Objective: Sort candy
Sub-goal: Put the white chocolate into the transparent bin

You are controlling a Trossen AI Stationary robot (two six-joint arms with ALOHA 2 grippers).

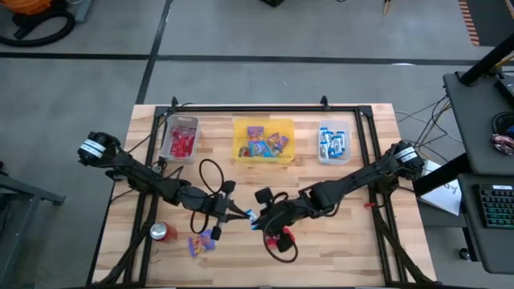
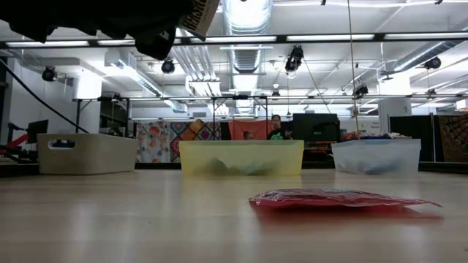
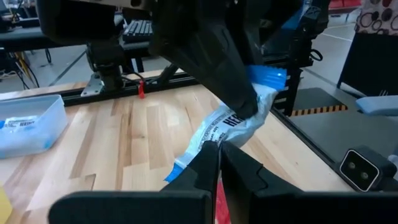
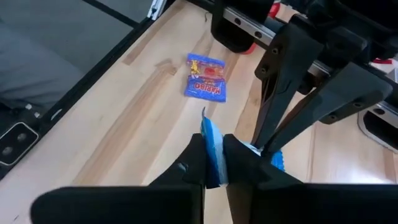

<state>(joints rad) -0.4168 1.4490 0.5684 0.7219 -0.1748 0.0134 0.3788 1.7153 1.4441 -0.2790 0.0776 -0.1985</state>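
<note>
High view: both arms meet mid-counter (image 1: 337, 249), left gripper (image 1: 241, 214) and right gripper (image 1: 261, 220) nose to nose with a blue-and-white bar (image 1: 251, 215) strung between them, long axis running roughly front-back across the line joining the two grippers. Three bins sit along the far edge: greyish bin (image 1: 180, 138) with red packets, yellow bin (image 1: 263, 140) with mixed ones, blue bin (image 1: 334, 143) with bars, the last on the right arm's side and well apart from the handoff point. A purple packet (image 1: 202, 242) and a soda can (image 1: 163, 233) lie near the left arm, a red packet (image 1: 283, 238) just beside the right gripper. Low view: the red packet (image 2: 336, 199) lies flat on the counter, bins in a row behind; grippers not readable here. Left wrist view: the left gripper (image 3: 219, 155) is clamped on one end of the bar (image 3: 227, 127), the other arm's fingers pinching the far end. Right wrist view: the right gripper (image 4: 214, 155) is closed tight on the bar's (image 4: 212, 143) blue end, the purple packet (image 4: 207, 77) on the counter beyond. Judgement: the bar is held at both ends; the right arm is nearer the blue bin, so the left should let go.
</note>
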